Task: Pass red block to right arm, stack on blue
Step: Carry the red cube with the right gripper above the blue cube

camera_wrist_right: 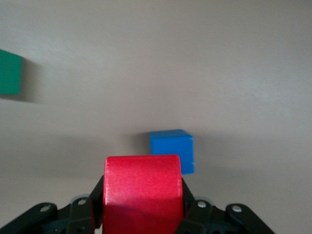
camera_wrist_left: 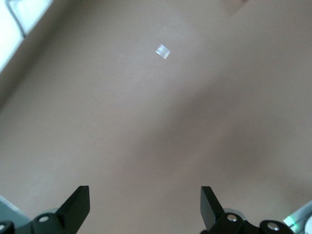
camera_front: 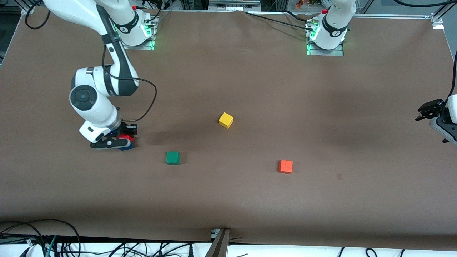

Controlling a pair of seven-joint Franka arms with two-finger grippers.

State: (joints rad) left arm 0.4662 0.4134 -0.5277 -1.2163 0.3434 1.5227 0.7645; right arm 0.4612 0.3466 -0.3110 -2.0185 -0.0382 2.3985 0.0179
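Two arms were before me, and only one held a block. From the front view I saw the right gripper [camera_front: 119, 140] raised at the right arm's end of the bench [camera_front: 250, 89], with the red block [camera_front: 125, 136] between its fingers and a small blue edge of the blue block [camera_front: 125, 147] showing just under it. So I judged the handover was already done and the stacking was the step in hand. The green cube [camera_front: 172, 157] lay near, more toward the middle; the yellow cube [camera_front: 225, 120] and the orange cube [camera_front: 285, 166] were well apart from the work, so they could not disturb it. The left gripper [camera_front: 428, 110] was moving at the left arm's end, over the edge of the bench, probably to leave room.

From the left wrist view I saw the left gripper [camera_wrist_left: 145, 207] with its fingers spread wide and nothing between them, only bare bench under it and a small pale mark [camera_wrist_left: 163, 50].

From the right wrist view the right gripper [camera_wrist_right: 141, 214] was clamped on the red block [camera_wrist_right: 143, 187], holding it by two opposite sides, so its bottom face stayed free for placing. The blue block [camera_wrist_right: 171, 150] stood on the bench below it, partly hidden by the red one, and the two did not touch yet. They did not look lined up, so I judged a small correction was needed before release, otherwise the red block could sit off-centre and slide down. The green cube [camera_wrist_right: 10, 72] was at the edge of this view.
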